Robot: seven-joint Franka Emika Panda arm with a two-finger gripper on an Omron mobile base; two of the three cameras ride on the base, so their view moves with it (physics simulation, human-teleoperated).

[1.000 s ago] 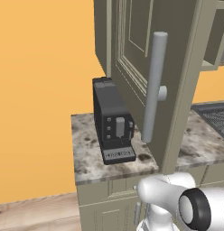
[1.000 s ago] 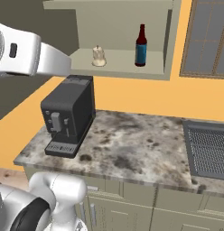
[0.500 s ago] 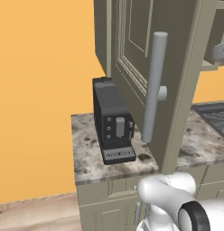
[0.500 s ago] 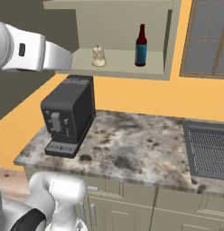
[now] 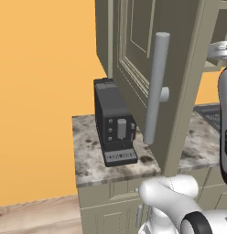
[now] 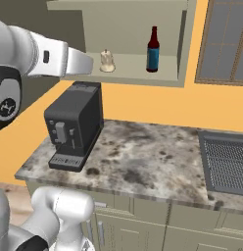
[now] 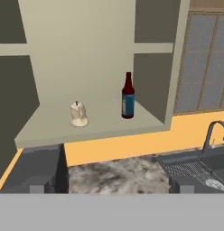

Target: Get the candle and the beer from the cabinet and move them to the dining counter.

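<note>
Glossy white arm (image 6: 40, 54), seemingly black joints

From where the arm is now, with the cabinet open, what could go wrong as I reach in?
1. The candle and the beer stand side by side on the cabinet shelf; the tall, narrow bottle could tip if brushed while taking the candle.
2. The open cabinet door with its bar handle juts out beside the arm; a wide swing might hit it.
3. The coffee machine sits right under the shelf, so a dropped item could strike it.

cabinet (image 7: 100, 126) shelf – candle (image 7: 78, 114), beer (image 7: 128, 96)
</note>
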